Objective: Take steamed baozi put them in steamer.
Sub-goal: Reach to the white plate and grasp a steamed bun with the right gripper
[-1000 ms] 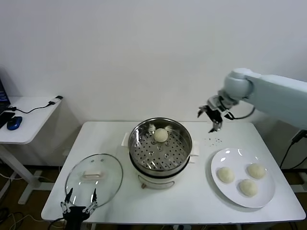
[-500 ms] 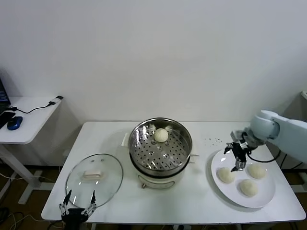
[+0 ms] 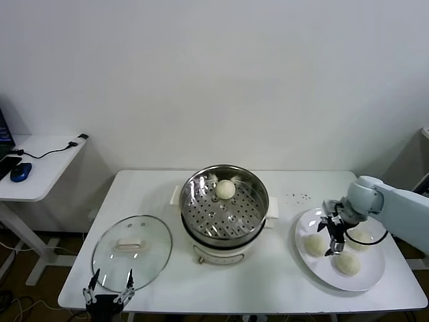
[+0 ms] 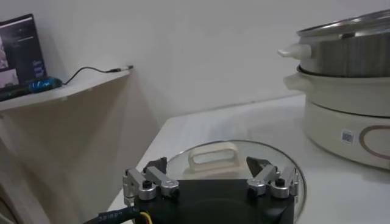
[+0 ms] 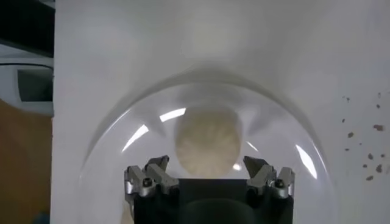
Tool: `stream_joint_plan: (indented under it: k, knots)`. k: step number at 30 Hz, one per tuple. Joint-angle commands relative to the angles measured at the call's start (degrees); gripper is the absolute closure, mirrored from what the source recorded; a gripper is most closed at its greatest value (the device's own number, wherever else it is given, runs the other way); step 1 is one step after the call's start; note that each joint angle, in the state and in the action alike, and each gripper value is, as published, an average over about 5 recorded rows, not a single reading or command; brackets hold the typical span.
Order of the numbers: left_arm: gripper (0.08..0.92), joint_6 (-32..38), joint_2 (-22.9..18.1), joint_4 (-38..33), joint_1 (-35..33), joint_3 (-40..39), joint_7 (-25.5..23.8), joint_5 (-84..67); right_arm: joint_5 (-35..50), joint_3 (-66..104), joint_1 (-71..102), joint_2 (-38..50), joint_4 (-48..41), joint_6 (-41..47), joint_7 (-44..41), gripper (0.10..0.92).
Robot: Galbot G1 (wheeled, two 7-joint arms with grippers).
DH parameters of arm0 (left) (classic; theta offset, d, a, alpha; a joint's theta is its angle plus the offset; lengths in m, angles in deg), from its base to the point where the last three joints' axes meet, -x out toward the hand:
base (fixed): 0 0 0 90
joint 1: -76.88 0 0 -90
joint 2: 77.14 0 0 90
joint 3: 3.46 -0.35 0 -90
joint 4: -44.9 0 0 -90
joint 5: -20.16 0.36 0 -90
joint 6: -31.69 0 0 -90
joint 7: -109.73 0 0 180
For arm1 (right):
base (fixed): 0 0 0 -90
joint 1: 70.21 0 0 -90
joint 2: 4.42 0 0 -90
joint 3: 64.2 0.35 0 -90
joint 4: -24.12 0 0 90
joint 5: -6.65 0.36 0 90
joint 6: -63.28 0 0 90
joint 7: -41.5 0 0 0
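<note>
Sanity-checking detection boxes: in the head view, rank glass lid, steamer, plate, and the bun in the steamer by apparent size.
1. Steamer and plate: look about alike, no clear ranking.
2. Glass lid: slightly smaller.
3. Bun in the steamer: by far the smallest.

Right hand (image 3: 333, 235) lowered, pointing down, fingers spread; left hand (image 3: 108, 290) parked low, fingers spread.
</note>
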Motion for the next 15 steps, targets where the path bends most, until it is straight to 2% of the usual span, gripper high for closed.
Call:
stream_joint_plan:
  k: [1,5,15]
  knots:
    - [0.177,0.1,0.0,0.2,0.0,0.0,0.0,0.0,-1.5,3.0,3.9,-2.8,-3.6,0.2,-0.1,0.203]
    - [0.177,0.1,0.0,0.4,0.1,0.1,0.0,0.0,-1.4,3.4,4.1,-3.5,-4.0,-0.1,-0.4,0.227]
    - [0.177,0.0,0.0,0.5,0.1,0.1,0.0,0.0,-0.3,3.4,2.9,-3.1,-3.9,-0.6,-1.1,0.38]
